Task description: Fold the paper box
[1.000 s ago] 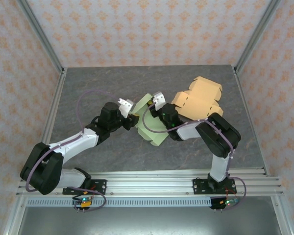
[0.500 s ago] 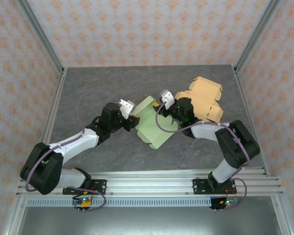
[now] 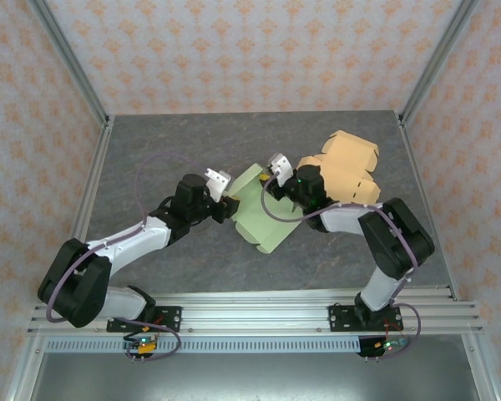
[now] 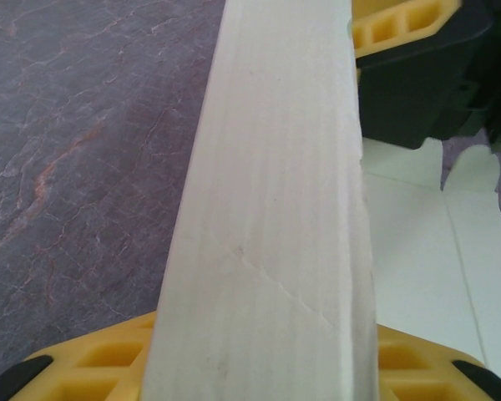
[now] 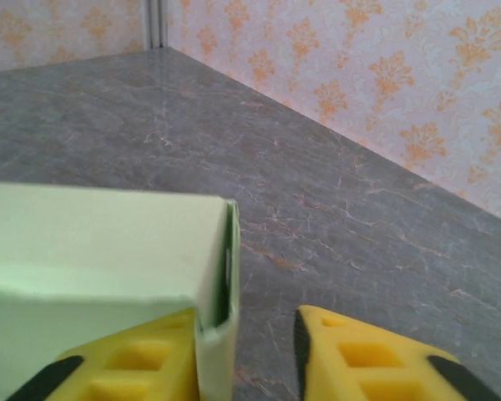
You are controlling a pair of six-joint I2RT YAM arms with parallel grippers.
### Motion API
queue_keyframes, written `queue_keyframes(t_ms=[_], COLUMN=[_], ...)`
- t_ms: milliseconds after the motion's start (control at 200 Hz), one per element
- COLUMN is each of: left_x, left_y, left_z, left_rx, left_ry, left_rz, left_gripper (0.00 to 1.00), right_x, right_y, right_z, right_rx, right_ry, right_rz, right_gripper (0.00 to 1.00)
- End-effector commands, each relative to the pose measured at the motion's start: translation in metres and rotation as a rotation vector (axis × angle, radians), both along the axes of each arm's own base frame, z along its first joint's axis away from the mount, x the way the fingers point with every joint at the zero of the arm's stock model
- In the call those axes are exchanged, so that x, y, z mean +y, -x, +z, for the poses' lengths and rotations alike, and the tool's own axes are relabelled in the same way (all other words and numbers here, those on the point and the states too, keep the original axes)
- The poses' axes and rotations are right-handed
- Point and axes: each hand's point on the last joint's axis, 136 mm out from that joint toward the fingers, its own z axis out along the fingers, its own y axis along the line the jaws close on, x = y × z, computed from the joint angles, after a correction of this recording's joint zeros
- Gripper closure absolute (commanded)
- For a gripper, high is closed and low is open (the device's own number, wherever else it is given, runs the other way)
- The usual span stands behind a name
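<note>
A pale green paper box (image 3: pixel 263 219), partly folded, lies near the middle of the grey marbled tabletop (image 3: pixel 184 142), between the two arms. The left end effector (image 3: pixel 225 200) meets the box at its left edge. In the left wrist view, one upright pale panel of the box (image 4: pixel 275 209) runs straight through between the yellow fingers (image 4: pixel 92 368), which are clamped narrowly on it from both sides.

The right end effector (image 3: pixel 270 178) sits at the box's far right corner. In the right wrist view, that corner (image 5: pixel 92 242) stands against the left yellow finger (image 5: pixel 142 355), while bare tabletop shows between the box wall and the other finger, so these jaws stand partly apart and hold nothing.

A flat orange die-cut cardboard sheet (image 3: pixel 346 167) lies on the tabletop just beyond the right arm, near the green box; whether the two touch cannot be told.
</note>
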Motion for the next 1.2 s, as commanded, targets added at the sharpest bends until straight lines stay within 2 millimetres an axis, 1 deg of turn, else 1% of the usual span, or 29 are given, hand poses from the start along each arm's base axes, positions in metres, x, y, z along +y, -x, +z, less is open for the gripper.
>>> queue_keyframes(t_ms=[0,95,150,220,305,345,400,455,506,606,676,751,861,916,971,1036,1106,1191], left_x=[-0.012,-0.016,-0.018,-0.019,-0.021,-0.021,-0.021,-0.019,-0.017,-0.014,-0.013,-0.011,-0.010,-0.012,-0.015,-0.018,-0.022,-0.022], left_y=[-0.003,-0.002,-0.004,-0.005,-0.006,-0.007,-0.008,-0.010,-0.012,-0.014,-0.015,-0.016,-0.017,-0.017,-0.016,-0.015,-0.012,-0.010], left_z=[0.012,0.009,0.008,0.008,0.005,0.003,0.000,-0.002,-0.004,-0.004,-0.005,-0.005,-0.003,-0.001,0.002,0.005,0.005,0.004], left_rx=[-0.001,0.014,0.020,0.028,0.038,0.044,0.049,0.050,0.052,0.049,0.050,0.048,0.042,0.045,0.051,0.059,0.075,0.090], left_ry=[0.028,0.037,0.048,0.058,0.057,0.052,0.043,0.029,0.017,-0.006,-0.026,-0.045,-0.055,-0.047,-0.023,0.015,0.042,0.050], left_rz=[-0.016,-0.020,-0.011,-0.006,-0.005,-0.002,0.004,0.016,0.023,0.036,0.038,0.042,0.041,0.037,0.029,0.028,0.020,0.018], left_gripper=[0.60,0.60,0.60,0.60,0.60,0.60,0.60,0.60,0.60,0.60,0.60,0.60,0.60,0.60,0.60,0.60,0.60,0.60], right_x=[0.001,0.004,0.003,-0.005,-0.013,-0.011,-0.007,-0.003,-0.004,-0.007,-0.009,-0.014,-0.023,-0.027,-0.029,-0.027,-0.028,-0.030], right_y=[-0.022,-0.026,-0.028,-0.032,-0.033,-0.032,-0.028,-0.020,-0.013,0.004,0.016,0.030,0.044,0.043,0.038,0.031,0.020,0.009], right_z=[0.031,0.032,0.032,0.032,0.030,0.028,0.026,0.024,0.022,0.014,0.006,-0.005,-0.013,-0.016,-0.017,-0.013,-0.007,-0.007], right_rx=[-0.106,-0.144,-0.164,-0.186,-0.186,-0.177,-0.166,-0.162,-0.161,-0.139,-0.081,-0.004,0.039,0.058,0.072,0.079,0.074,0.074], right_ry=[-0.081,-0.100,-0.112,-0.108,-0.111,-0.116,-0.125,-0.124,-0.117,-0.083,-0.054,0.003,0.060,0.068,0.061,0.012,-0.053,-0.082], right_rz=[-0.133,-0.211,-0.256,-0.352,-0.415,-0.410,-0.373,-0.326,-0.298,-0.191,-0.085,0.014,0.092,0.086,0.055,0.034,-0.030,-0.092], right_gripper=[0.74,0.79,0.84,0.91,0.91,0.90,0.85,0.76,0.67,0.55,0.52,0.52,0.51,0.50,0.49,0.48,0.48,0.49])
